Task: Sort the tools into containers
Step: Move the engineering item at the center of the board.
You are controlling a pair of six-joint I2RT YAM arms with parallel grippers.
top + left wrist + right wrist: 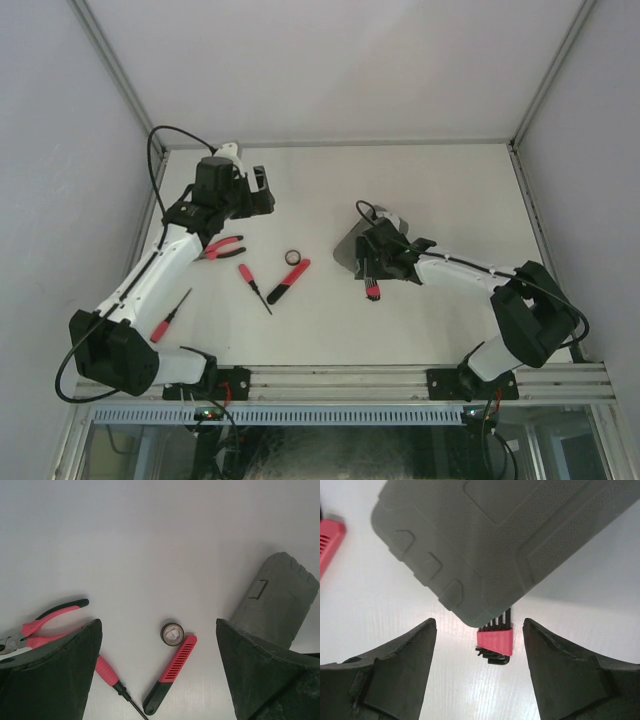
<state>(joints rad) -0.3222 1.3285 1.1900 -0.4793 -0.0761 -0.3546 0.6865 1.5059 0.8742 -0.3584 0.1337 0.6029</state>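
The grey case (349, 245) lies right of the table's centre, its outer shell (510, 540) facing my right wrist camera. The red-black hex key set (494, 641) lies on the table at the case's near edge, its key tips hidden by the case. My right gripper (479, 625) hovers open above it, a finger on either side, touching nothing. Left of centre lie the black ring (172, 633), the longer red-black tool (172, 672), a red-handled screwdriver (107, 672) and the pliers (47, 622). My left gripper (158, 630) hangs open and empty above them.
A thin red-handled screwdriver (170, 315) lies beside the left arm near the front edge. White walls close the table at the back and both sides. The right arm (470, 268) stretches low across the right half of the table.
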